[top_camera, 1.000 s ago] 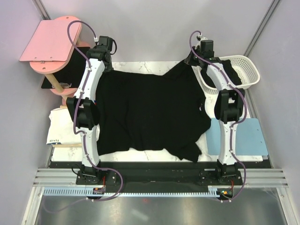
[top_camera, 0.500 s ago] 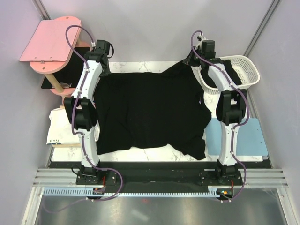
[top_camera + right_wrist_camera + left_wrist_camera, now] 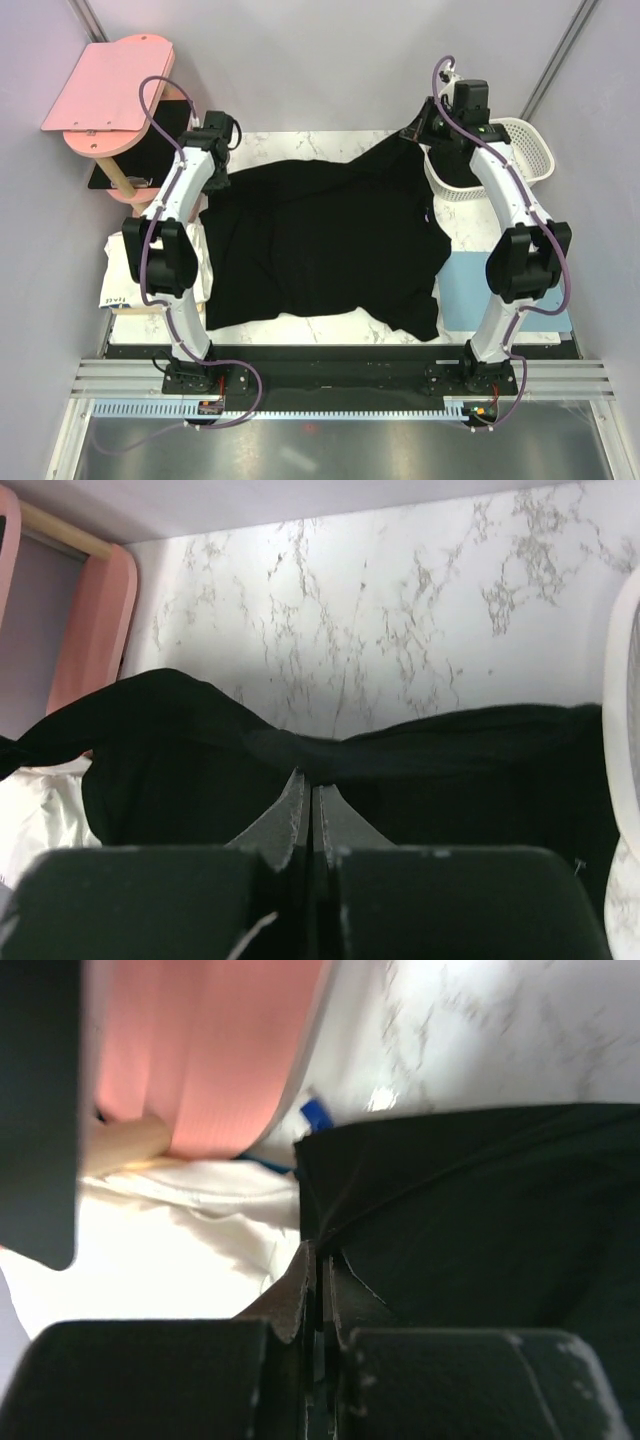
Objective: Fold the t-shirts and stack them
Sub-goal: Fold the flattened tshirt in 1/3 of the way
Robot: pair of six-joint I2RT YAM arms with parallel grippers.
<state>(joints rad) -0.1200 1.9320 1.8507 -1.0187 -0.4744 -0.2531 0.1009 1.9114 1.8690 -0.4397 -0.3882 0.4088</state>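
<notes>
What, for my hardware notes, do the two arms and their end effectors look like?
The left arm and right arm have white links, black joints and a looping purple cable. The left end effector and right end effector each have two dark tapering fingers.

Cannot see from above where the left gripper [image 3: 318,1295] pinches the t-shirt [image 3: 320,240]: buried under the wrist housing. Cannot name the small blue scrap [image 3: 314,1118] in the blurred left wrist view, possibly a label. Cut off at the right wrist view's right edge: white basket [image 3: 628,710]. Partly covered by shirt and arm: pale blue mat [image 3: 550,305].
</notes>
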